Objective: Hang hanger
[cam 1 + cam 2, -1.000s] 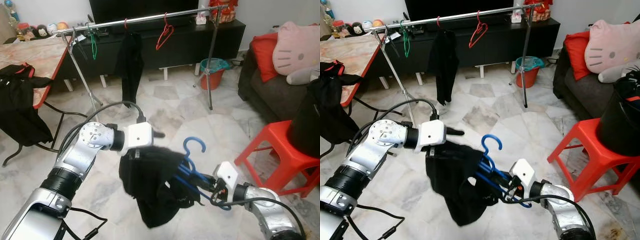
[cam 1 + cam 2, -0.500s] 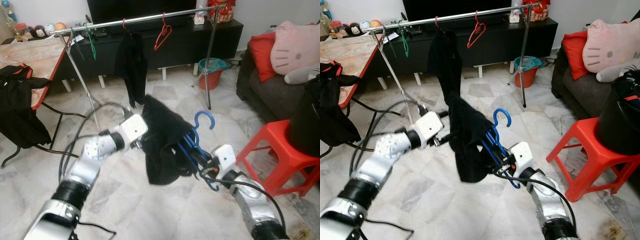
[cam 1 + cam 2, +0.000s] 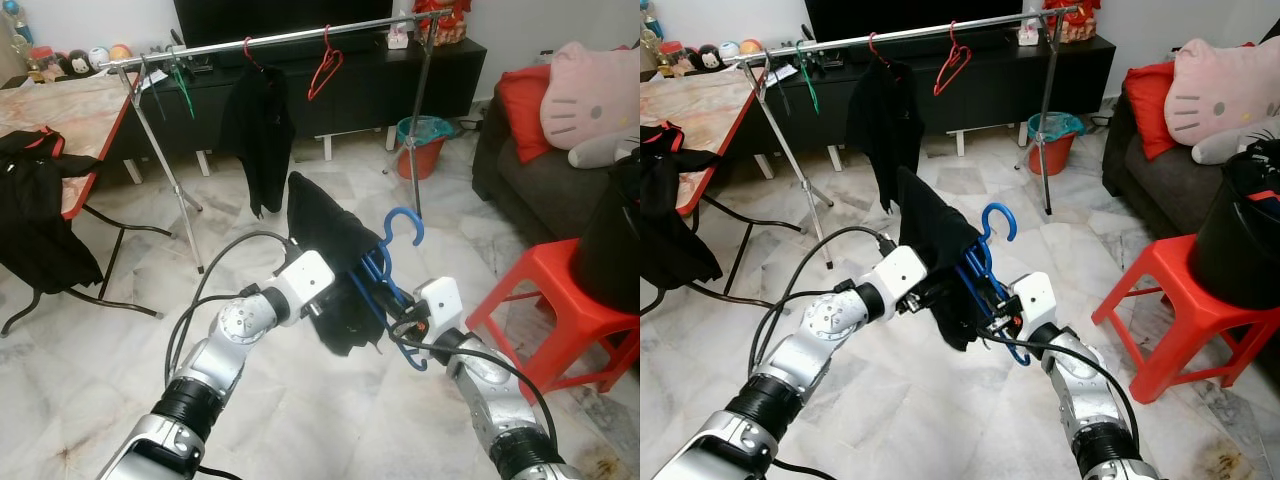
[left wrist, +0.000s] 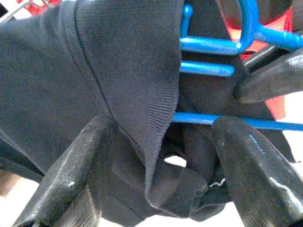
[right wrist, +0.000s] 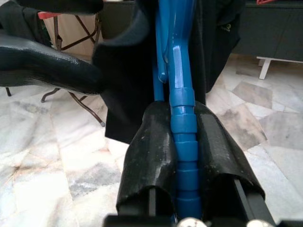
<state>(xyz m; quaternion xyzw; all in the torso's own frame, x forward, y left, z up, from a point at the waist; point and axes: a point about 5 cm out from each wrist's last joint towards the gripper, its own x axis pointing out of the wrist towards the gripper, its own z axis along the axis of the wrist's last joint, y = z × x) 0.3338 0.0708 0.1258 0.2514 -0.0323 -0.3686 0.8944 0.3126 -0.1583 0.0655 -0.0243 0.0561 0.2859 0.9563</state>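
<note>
The right tool (image 5: 182,137) clamps its two glossy black fingers (image 5: 147,151) tight on the ribbed shoulder arm of a blue plastic hanger (image 3: 385,270), whose curved hook points upward above the marble floor (image 3: 90,360). A black knit garment (image 3: 325,240) is draped over that hanger, its fine ribbed fabric bunched in folds. The left tool (image 4: 161,142) stands wide, fingers spread either side of a fabric fold just below a thin blue bar. Beyond, a chrome clothes rail (image 3: 280,38) carries a red hanger (image 3: 325,62), a green hanger (image 3: 185,85) and another dark garment (image 3: 260,130). A red plastic stool (image 3: 560,300) stands to the right.
</note>
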